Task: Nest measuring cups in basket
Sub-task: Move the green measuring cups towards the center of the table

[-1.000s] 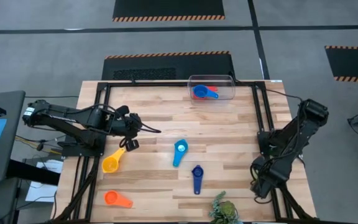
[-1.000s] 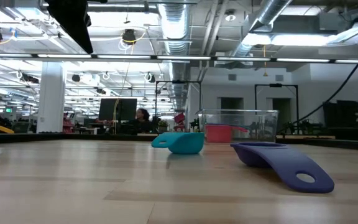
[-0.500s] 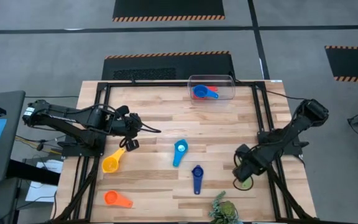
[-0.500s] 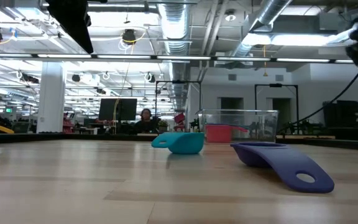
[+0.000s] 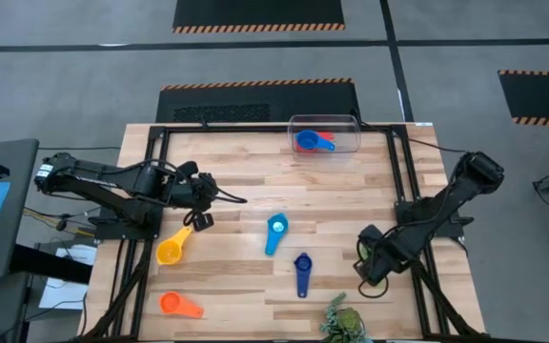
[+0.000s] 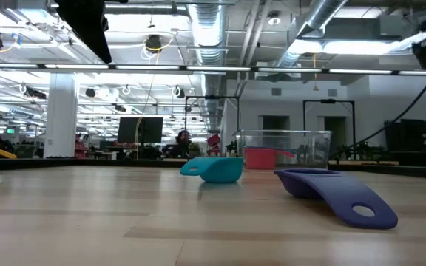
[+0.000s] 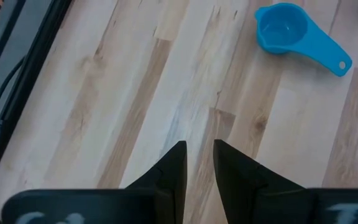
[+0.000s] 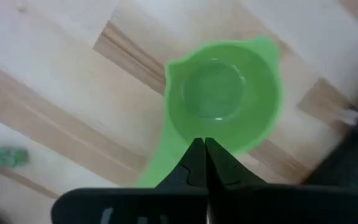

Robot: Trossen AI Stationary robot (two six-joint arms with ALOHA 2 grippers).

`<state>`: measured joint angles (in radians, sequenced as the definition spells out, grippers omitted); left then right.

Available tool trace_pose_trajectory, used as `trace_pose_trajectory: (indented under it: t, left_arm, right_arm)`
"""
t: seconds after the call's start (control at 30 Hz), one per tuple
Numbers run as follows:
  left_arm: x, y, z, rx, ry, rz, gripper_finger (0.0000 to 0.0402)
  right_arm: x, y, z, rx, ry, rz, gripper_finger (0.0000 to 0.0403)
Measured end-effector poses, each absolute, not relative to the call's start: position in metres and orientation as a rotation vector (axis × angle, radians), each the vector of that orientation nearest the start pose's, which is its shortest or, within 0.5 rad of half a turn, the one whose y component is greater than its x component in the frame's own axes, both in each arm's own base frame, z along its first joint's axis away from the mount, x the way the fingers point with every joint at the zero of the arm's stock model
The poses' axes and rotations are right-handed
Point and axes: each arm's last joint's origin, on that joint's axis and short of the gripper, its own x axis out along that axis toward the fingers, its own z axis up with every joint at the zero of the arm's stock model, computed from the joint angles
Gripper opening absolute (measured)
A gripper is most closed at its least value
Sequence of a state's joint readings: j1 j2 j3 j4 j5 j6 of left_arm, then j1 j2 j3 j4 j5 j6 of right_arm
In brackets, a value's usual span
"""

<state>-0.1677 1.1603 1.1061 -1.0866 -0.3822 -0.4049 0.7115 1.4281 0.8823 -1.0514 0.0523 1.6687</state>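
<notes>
Looking down on a wood table (image 5: pixel 351 191) w/ two dark arms. Nearest the front edge: a leafy green plant (image 5: pixel 341 322) at front centre-right and an orange cup (image 5: pixel 178 304) at front left.

Right gripper (image 5: pixel 368 271) hangs low over the front right of the table, just right of the dark blue cup (image 5: pixel 302 272). In its wrist view the fingers (image 8: pixel 193 163) are pressed together w/ no gap, tips over a green cup (image 8: pixel 219 99) that lies open side up on the wood; nothing is held between them. Whether the tips touch the cup can't be told.

Mid table: the dark blue cup sits w/ handle toward the front. A light blue cup (image 5: pixel 275 232) lies just behind and left of it, apart from it. A yellow cup (image 5: pixel 173 248) is well to the left, near the left gripper (image 5: pixel 201 217). That gripper waits over the left-centre of the table; its fingers (image 7: pixel 174 163) show a narrow gap, empty, above bare wood.

Far edge, centre-right: the clear basket (image 5: pixel 324 134) holds a blue cup (image 5: pixel 313 142) over a red cup (image 5: pixel 325 135); how well they nest can't be told.

In the low view, the basket (image 6: pixel 283 150) stands behind the light blue and dark blue cups. Beyond it is a big room w/ a person (image 6: pixel 185 137) far off.
</notes>
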Motion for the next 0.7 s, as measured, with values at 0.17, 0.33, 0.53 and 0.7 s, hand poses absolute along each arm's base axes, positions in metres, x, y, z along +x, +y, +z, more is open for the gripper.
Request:
trace_pose_trajectory:
  t: [0.17, 0.33, 0.53, 0.7]
  left_arm:
    - [0.201, -0.023, 0.306, -0.052, 1.034, 0.408, 0.0066]
    - [0.201, -0.023, 0.306, -0.052, 1.033, 0.408, 0.0066]
    - [0.201, -0.023, 0.306, -0.052, 1.032, 0.411, 0.0066]
    - [0.201, -0.023, 0.306, -0.054, 1.032, 0.412, 0.0066]
  right_arm:
    - [0.162, 0.135, 0.176, 0.671, 1.381, -0.821, 0.0002]
    - [0.159, 0.123, 0.157, 0.666, 1.382, -0.842, 0.0002]
    - [0.169, 0.108, 0.140, 0.724, 1.322, -0.804, 0.0002]
    - [0.179, 0.088, 0.138, 0.687, 1.284, -0.817, 0.0002]
